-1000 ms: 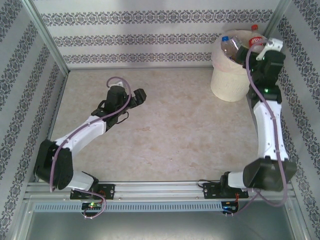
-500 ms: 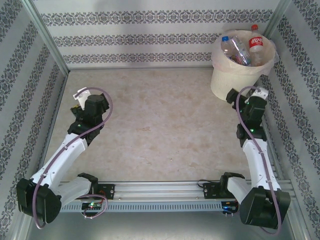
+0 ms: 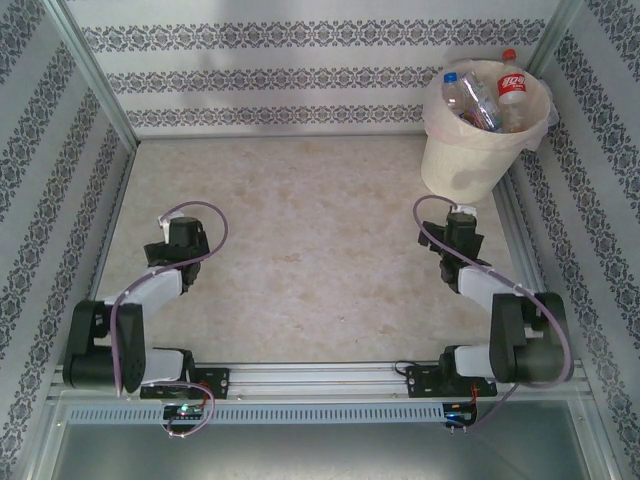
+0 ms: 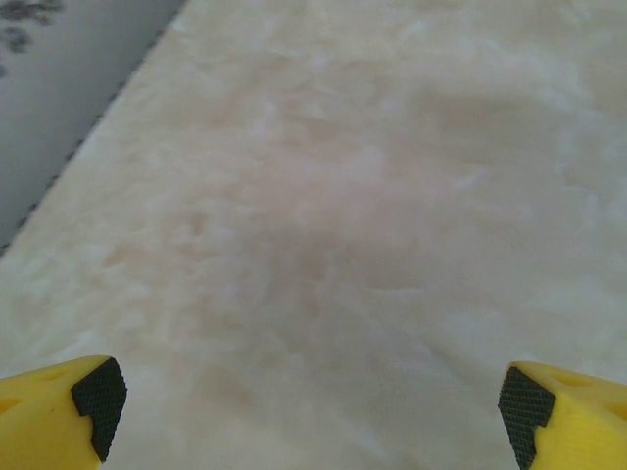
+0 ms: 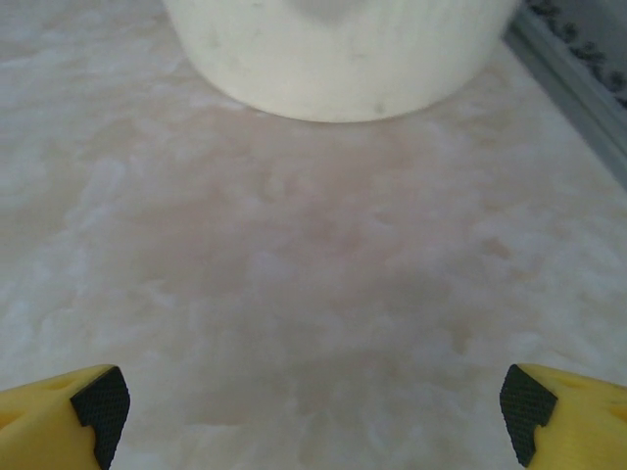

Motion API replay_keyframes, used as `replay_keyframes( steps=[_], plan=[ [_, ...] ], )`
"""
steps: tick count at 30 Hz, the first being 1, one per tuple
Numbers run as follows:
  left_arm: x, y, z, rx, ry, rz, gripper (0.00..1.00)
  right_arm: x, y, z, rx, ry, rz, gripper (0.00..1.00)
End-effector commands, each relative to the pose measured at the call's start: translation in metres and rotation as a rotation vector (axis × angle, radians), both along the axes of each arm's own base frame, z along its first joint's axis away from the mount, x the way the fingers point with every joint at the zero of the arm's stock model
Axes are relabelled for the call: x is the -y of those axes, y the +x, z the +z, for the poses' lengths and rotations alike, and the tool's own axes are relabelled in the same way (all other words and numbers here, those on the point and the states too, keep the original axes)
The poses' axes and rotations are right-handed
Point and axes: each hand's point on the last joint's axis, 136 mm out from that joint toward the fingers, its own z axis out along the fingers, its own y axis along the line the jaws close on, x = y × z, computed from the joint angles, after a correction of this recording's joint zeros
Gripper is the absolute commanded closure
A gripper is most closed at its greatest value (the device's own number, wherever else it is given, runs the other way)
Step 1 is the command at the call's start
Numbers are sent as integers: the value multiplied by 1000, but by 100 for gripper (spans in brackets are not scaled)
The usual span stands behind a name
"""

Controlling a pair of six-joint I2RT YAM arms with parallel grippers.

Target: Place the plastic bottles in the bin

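The cream-white bin (image 3: pixel 470 160) stands at the far right corner of the table, lined with a translucent bag. Plastic bottles stick up inside it, one with a red label and cap (image 3: pixel 512 82) and one with a blue cap (image 3: pixel 458 92). My left gripper (image 4: pixel 313 416) is open over bare tabletop, its yellow fingers (image 4: pixel 59 406) wide apart with nothing between them. My right gripper (image 5: pixel 313 411) is also open and empty, low over the table, with the bin's base (image 5: pixel 343 59) a short way ahead. Both arms, the left (image 3: pixel 178 245) and the right (image 3: pixel 462 240), are folded back near their bases.
Patterned walls enclose the table on the left, back and right. A grey strip (image 4: pixel 59 108) runs along the table's left edge. An aluminium rail (image 3: pixel 320 378) crosses the near edge between the arm bases. The marbled tabletop (image 3: pixel 310 240) lies between the arms.
Both arms have pulled back toward their bases. The right gripper has left the bin's rim and come down to the table in front of it. Both grippers stay open.
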Motion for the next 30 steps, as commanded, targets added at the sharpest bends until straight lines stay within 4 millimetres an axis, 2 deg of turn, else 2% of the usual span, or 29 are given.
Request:
replay_keyframes(
  steps=[1,4,8,9,11,13,16,18,30],
  plan=[
    [16,40,27,173,1,-151,1,-24,38,35,156,-35,169,2],
    [33,55,27,246,-50,-241,1,-40,43,29,178,-62,265,2],
    [50,66,14,287,-76,-341,1,-54,31,31,257,-69,338,2],
    [55,64,12,273,-88,-367,1,-57,28,30,288,-73,359,2],
    [59,61,11,299,-88,-393,0,-52,28,33,349,-81,325,2],
    [59,61,6,337,-75,-400,1,-43,30,27,280,-80,273,2],
    [49,58,7,338,-54,-334,0,-30,30,27,289,-80,198,2],
    [41,55,8,333,-38,-268,0,-31,30,27,290,-86,199,2],
    [42,55,8,337,-35,-271,0,-34,31,27,286,-83,217,2]
  ],
)
